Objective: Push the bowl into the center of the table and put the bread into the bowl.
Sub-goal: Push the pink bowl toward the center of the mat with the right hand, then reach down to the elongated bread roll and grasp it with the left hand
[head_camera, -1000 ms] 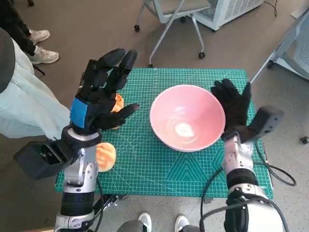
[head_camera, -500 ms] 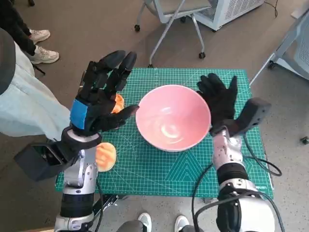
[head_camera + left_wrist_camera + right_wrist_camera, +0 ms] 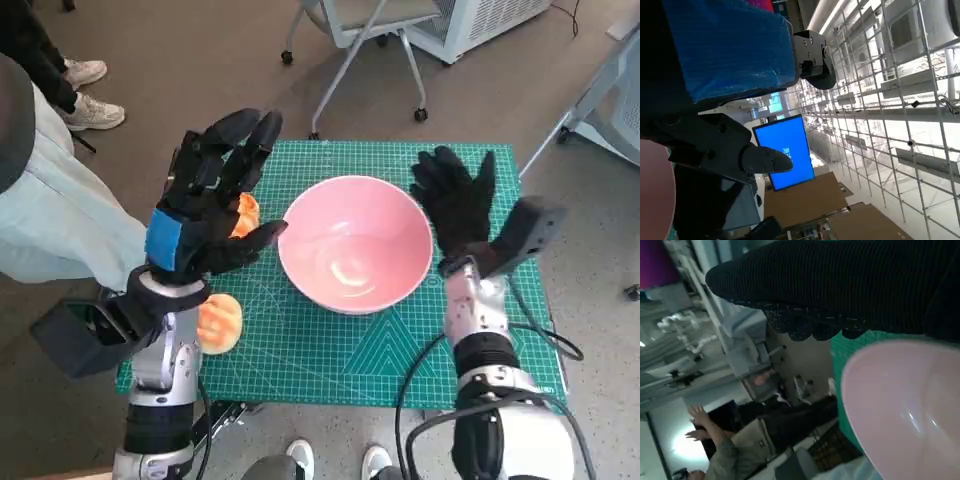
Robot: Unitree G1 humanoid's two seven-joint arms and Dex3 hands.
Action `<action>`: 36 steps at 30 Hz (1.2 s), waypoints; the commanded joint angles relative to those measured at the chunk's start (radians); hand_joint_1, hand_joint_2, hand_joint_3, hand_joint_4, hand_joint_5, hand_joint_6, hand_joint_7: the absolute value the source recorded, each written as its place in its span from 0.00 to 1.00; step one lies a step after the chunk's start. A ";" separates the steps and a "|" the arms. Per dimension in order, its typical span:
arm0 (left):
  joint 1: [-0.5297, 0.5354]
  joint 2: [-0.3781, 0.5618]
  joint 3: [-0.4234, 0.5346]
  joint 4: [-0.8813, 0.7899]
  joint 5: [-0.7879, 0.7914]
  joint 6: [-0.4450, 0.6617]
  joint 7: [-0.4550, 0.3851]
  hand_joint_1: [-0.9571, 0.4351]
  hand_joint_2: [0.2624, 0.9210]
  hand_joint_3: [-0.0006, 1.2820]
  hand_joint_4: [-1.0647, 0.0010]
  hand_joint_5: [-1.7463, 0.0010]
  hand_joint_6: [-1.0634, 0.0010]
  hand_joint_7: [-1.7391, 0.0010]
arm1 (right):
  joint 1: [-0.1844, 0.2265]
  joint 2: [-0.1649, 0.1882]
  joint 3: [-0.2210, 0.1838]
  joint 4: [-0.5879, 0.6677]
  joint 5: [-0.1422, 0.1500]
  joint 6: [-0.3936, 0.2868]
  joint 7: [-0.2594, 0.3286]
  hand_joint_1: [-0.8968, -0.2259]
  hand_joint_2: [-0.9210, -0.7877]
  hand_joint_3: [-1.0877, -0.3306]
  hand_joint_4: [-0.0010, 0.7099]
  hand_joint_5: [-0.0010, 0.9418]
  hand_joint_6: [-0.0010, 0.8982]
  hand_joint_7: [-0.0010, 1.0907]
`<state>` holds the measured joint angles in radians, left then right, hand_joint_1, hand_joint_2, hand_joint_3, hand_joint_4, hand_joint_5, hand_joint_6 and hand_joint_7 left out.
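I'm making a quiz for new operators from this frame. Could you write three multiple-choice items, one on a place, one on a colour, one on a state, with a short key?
1. Where does the right hand lie relative to the bowl?
A. Inside the bowl
B. Beside its rim, on the robot's right
C. Under the table

2. What colour is the mat covering the table?
A. Green, with a printed grid
B. Plain white
C. Red

3. What is in the bowl?
A. A piece of bread
B. Water
C. Nothing

Answers:
1. B: the head view shows the gloved hand next to the rim on that side.
2. A: green gridded mat shows around the bowl.
3. C: its pink inside is bare, while the two pieces of bread lie on the mat near the left hand.
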<state>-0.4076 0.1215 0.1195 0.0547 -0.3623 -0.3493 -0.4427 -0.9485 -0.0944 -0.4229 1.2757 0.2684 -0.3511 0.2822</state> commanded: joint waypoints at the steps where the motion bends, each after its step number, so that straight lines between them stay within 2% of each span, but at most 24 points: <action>1: 0.002 0.003 -0.001 -0.010 0.005 -0.004 0.001 0.54 1.00 0.18 0.77 1.00 1.00 0.61 | 0.013 -0.012 0.033 -0.032 -0.031 -0.073 0.019 0.41 0.00 0.29 0.17 0.00 0.23 0.13; 5: -0.010 -0.002 -0.003 -0.001 0.005 -0.001 0.005 0.54 1.00 0.18 0.77 1.00 1.00 0.62 | 0.035 -0.021 0.083 -0.083 -0.073 -0.193 0.032 0.41 0.00 0.28 0.16 0.00 0.21 0.12; 9: -0.023 -0.006 -0.004 0.004 0.003 0.004 0.007 0.54 1.00 0.18 0.77 1.00 1.00 0.62 | 0.058 -0.026 0.121 -0.143 -0.101 -0.285 0.046 0.41 0.00 0.28 0.19 0.01 0.21 0.12; 14: -0.041 -0.013 -0.010 0.005 0.002 0.017 0.013 0.54 1.00 0.18 0.77 1.00 1.00 0.62 | 0.105 -0.023 0.171 -0.286 -0.109 -0.352 0.085 0.37 0.00 0.33 0.23 0.02 0.21 0.13; 19: -0.061 -0.020 -0.018 0.008 0.000 0.027 0.015 0.53 1.00 0.18 0.77 1.00 1.00 0.62 | 0.182 -0.024 0.226 -0.500 -0.090 -0.345 0.139 0.34 0.00 0.37 0.24 0.02 0.21 0.14; 25: -0.086 -0.024 -0.025 0.011 -0.006 0.040 0.010 0.53 1.00 0.18 0.77 1.00 1.00 0.61 | 0.253 -0.025 0.275 -0.694 -0.076 -0.300 0.162 0.31 0.00 0.38 0.24 0.02 0.21 0.15; 28: -0.096 -0.024 -0.027 0.011 -0.011 0.047 0.005 0.52 1.00 0.18 0.77 1.00 1.00 0.60 | 0.272 -0.027 0.291 -0.741 -0.072 -0.290 0.169 0.30 0.00 0.39 0.24 0.02 0.21 0.15; 36: -0.119 -0.018 -0.033 -0.005 -0.020 0.067 -0.012 0.50 1.00 0.18 0.78 1.00 1.00 0.60 | 0.299 -0.038 0.325 -0.789 -0.092 -0.287 0.161 0.29 0.00 0.41 0.25 0.01 0.21 0.18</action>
<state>-0.5071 0.1025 0.0909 0.0584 -0.3686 -0.2933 -0.4466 -0.6807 -0.1206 -0.1118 0.4994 0.1896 -0.6588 0.4404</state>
